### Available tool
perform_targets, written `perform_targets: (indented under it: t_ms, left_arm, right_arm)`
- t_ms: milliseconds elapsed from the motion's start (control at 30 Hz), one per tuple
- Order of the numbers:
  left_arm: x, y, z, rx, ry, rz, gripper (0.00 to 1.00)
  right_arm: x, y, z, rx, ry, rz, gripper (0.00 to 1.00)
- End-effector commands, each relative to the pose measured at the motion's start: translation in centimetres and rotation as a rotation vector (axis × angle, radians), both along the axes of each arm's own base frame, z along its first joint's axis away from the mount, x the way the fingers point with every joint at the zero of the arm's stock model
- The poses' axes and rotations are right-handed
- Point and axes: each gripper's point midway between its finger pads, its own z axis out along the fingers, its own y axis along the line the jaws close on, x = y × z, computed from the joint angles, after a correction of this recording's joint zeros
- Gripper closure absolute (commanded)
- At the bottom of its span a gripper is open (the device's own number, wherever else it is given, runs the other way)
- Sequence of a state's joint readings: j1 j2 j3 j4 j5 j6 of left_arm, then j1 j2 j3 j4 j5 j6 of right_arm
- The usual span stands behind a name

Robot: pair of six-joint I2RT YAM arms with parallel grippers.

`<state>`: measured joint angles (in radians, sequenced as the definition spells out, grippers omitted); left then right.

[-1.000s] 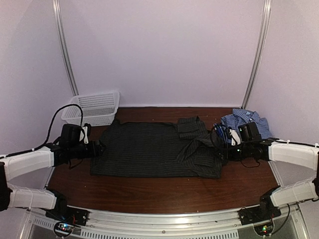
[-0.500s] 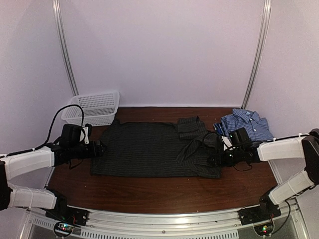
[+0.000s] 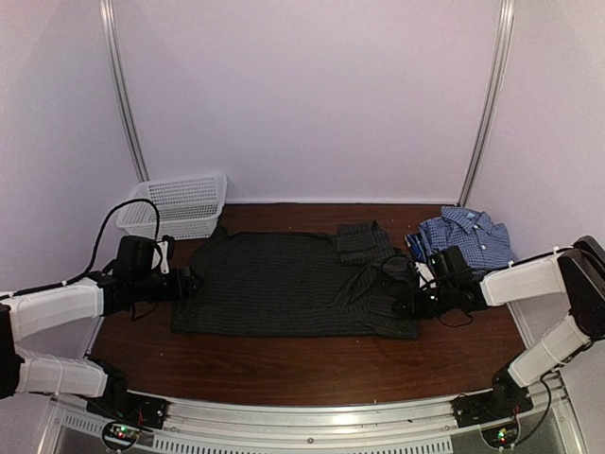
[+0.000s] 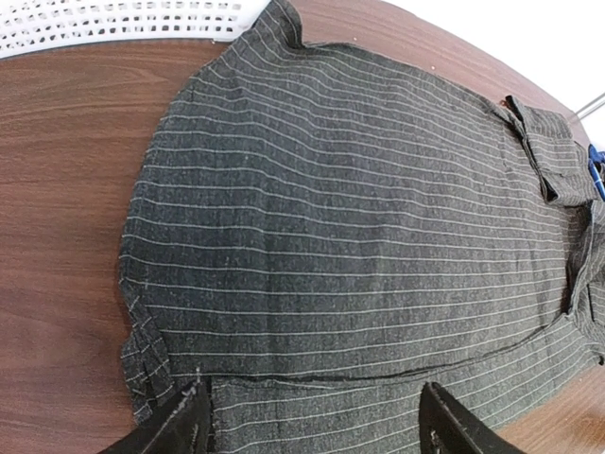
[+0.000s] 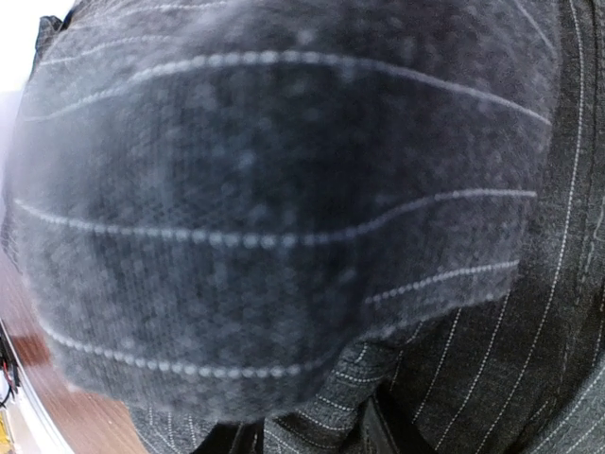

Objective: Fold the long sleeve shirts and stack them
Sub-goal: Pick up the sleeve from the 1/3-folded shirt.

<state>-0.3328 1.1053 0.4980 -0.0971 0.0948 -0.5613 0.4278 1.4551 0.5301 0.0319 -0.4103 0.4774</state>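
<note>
1. At the bottom of the top view, the two arms reach in from the lower left and lower right corners over the brown desk.
2. The left pincer sits at middle left of the frame, right at the left edge of the black pinstriped shirt. Its wrist view shows its fingers spread wide at the bottom edge. The shirt's hem lies below and between them, and they grip nothing.
3. The right pincer sits at middle right, low against the shirt's right edge, where the cloth is folded over and bunched. In its wrist view a blurred hump of striped cloth fills nearly the whole frame. Cloth runs down between the dark fingers at the bottom edge; whether they clamp it I cannot tell.
4. The black shirt lies mostly flat across the middle of the desk, its length running left to right between the two pincers.
5. Farther back, at the upper right of the desk, a folded blue-white checked shirt lies just beyond the right pincer.
6. Farthest, at the upper left, a white mesh basket sits by the back wall, close to the black shirt's far left corner.
</note>
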Motion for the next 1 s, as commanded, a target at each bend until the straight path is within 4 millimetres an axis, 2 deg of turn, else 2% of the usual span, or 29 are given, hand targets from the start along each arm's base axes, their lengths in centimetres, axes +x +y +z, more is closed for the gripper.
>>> perform_targets:
  t_ms: [0, 133, 233, 467, 633, 733, 967]
  left_arm:
    - [1.0, -0.3, 1.6, -0.017, -0.068, -0.013, 0.23]
    - [1.0, -0.3, 1.7, -0.012, -0.07, -0.012, 0.22]
    - [1.0, -0.1, 2.0, -0.004, -0.074, -0.007, 0.2]
    - [1.0, 0.1, 3.0, -0.006, -0.106, 0.001, 0.11]
    - [1.2, 0.0, 3.7, -0.011, -0.123, -0.003, 0.05]
    - [1.4, -0.1, 4.1, -0.015, -0.129, -0.003, 0.03]
    - [1.3, 0.0, 4.3, -0.016, -0.13, -0.001, 0.03]
  right_arm:
    - [0.4, 0.6, 0.3, 0.018, -0.017, 0.012, 0.72]
    - [1.0, 0.8, 1.6, 0.023, -0.045, 0.013, 0.91]
    - [1.5, 0.8, 3.6, 0.018, -0.08, 0.017, 0.99]
    - [2.8, -0.5, 9.5, -0.063, -0.18, 0.004, 1.0]
    - [4.8, -0.8, 15.0, -0.084, -0.279, -0.009, 1.0]
    - [6.4, -0.8, 17.7, -0.09, -0.325, -0.011, 1.0]
    - [9.7, -0.3, 19.8, -0.122, -0.342, 0.004, 1.0]
